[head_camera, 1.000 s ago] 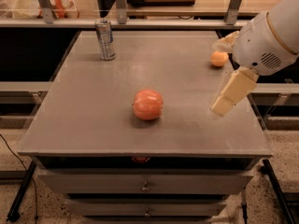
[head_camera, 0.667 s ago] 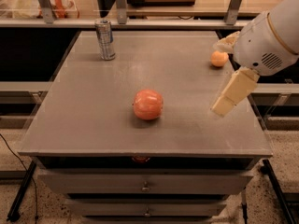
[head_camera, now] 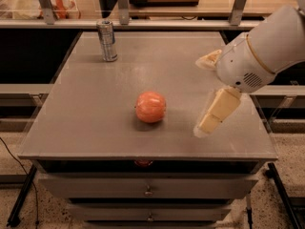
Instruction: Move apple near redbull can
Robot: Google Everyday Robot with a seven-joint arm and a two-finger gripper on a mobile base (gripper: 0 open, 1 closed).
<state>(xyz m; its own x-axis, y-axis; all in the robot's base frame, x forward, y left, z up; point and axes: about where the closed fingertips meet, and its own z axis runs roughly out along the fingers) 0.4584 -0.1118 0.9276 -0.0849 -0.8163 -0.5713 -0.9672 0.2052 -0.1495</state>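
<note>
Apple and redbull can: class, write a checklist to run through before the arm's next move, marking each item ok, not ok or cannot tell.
1. The apple is in full view, lying free on the table: ok.
2. The redbull can stands upright at the table's far left: ok.
3. The apple is near the can: not ok, they are well apart.
4. The gripper is at the apple: not ok, it hangs apart from it, to its right in the camera view.
5. The tabletop between apple and can is bare: ok.

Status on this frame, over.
Gripper beside round reddish-orange apple, not touching. Apple mid-table, apart from slim silver-blue redbull can at far corner. Nothing between them.
</note>
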